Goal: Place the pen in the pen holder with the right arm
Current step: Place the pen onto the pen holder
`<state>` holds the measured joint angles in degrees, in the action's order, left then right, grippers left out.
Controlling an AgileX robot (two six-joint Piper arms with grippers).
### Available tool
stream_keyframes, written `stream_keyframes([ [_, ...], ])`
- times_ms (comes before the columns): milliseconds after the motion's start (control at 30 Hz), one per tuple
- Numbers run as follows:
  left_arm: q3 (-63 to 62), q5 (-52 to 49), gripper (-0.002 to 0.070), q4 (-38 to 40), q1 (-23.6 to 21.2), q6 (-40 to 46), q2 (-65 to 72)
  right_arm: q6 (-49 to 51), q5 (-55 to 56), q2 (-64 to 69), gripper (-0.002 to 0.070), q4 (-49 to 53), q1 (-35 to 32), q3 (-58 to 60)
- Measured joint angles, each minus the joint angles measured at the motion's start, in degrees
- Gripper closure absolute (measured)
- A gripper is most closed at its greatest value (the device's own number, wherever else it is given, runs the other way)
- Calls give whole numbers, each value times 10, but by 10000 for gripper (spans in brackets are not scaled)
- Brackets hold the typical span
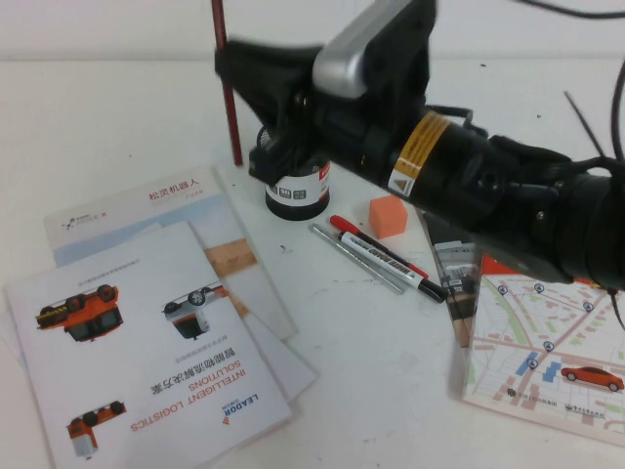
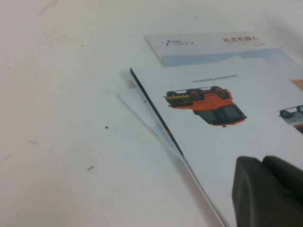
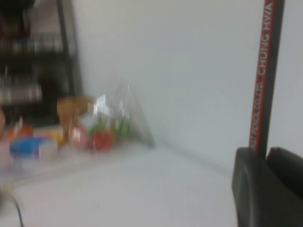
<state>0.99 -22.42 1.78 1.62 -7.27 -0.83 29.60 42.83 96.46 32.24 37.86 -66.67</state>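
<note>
Pen first: the long thin dark-red pen (image 1: 227, 78) stands nearly upright, clamped in my right gripper (image 1: 234, 68), which reaches out over the far middle of the white table (image 1: 117, 117). Its lower tip hangs well above the tabletop, just to the gripper's left side of the small black wire-mesh pen holder (image 1: 298, 191) with the white label band, not inside it. That holder sits directly under the bulky black right arm (image 1: 469, 186), partly hidden by the wrist. In the right wrist view the pen's (image 3: 264, 71) red stripe with white lettering rises from between the black fingers (image 3: 251, 184), which are closed on it.

Behind the gripper, nearer the robot, lie a slim silver-grey pen (image 1: 356, 259) and a thicker white marker with a black cap (image 1: 386, 256) side by side, with a small orange cube (image 1: 388, 216) just beside them. A printed map sheet (image 1: 547, 352) sits under the arm's rear.

My left gripper (image 2: 270, 189) hovers low over the stacked white brochures with orange vehicle pictures (image 2: 222, 123); it is closed
</note>
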Motion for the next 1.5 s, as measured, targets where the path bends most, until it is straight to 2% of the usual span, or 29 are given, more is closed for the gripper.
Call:
stream_keyframes([
  [167, 0, 0, 677, 0, 0, 0, 0, 11, -45, 40, 669, -8, -43, 0],
  [333, 0, 0, 677, 0, 0, 0, 0, 23, 86, 100, 669, -93, -104, -13],
  [400, 0, 0, 677, 0, 0, 0, 0, 31, 132, 134, 669, -99, -128, -43],
  [500, 0, 0, 677, 0, 0, 0, 0, 35, 144, 179, 669, -74, -152, -95],
  [700, 0, 0, 677, 0, 0, 0, 0, 36, 91, 244, 669, 48, -151, -182],
  [1233, 0, 0, 677, 0, 0, 0, 0, 36, 60, 339, 658, 18, -149, -234],
  [1333, 0, 0, 677, 0, 0, 0, 0, 54, 66, 341, 587, 21, -149, -234],
  [1467, 0, 0, 677, 0, 0, 0, 0, 97, 108, 341, 375, 22, -149, -235],
  [1500, 0, 0, 677, 0, 0, 0, 0, 106, 117, 340, 342, 22, -149, -235],
])
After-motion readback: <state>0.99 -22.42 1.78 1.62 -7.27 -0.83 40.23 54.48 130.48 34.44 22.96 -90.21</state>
